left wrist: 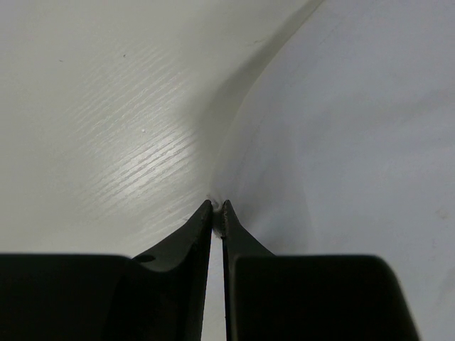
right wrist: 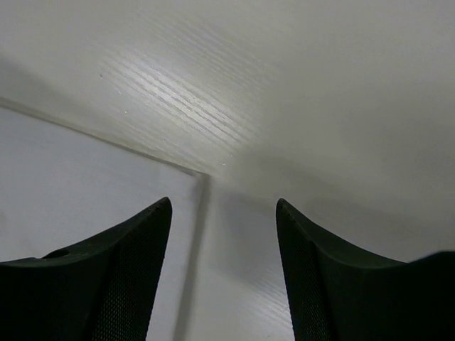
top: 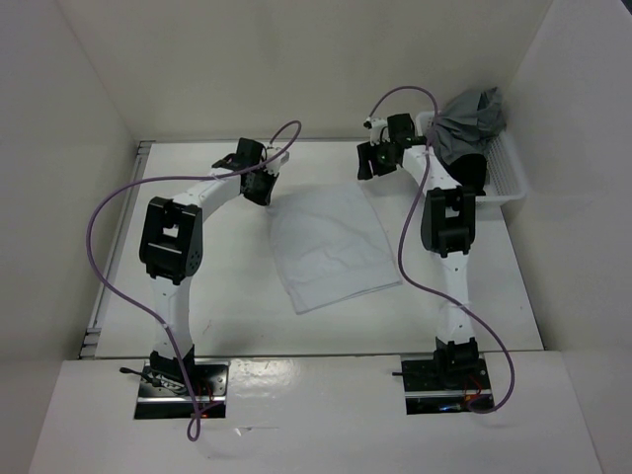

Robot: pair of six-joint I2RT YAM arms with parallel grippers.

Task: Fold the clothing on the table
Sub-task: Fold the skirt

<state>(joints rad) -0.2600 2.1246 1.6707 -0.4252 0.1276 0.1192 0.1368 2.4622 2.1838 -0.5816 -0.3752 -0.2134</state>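
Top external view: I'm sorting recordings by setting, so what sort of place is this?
Probably a robotics lab test cell: two robot arms bolted to a white table, plain white walls boxing it in, a white garment laid out.

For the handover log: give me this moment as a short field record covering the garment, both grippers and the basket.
clothing: white, spread out on the table
left gripper: shut on the clothing's far left corner
right gripper: open, over the far right corner
basket: far right edge, holds a grey garment
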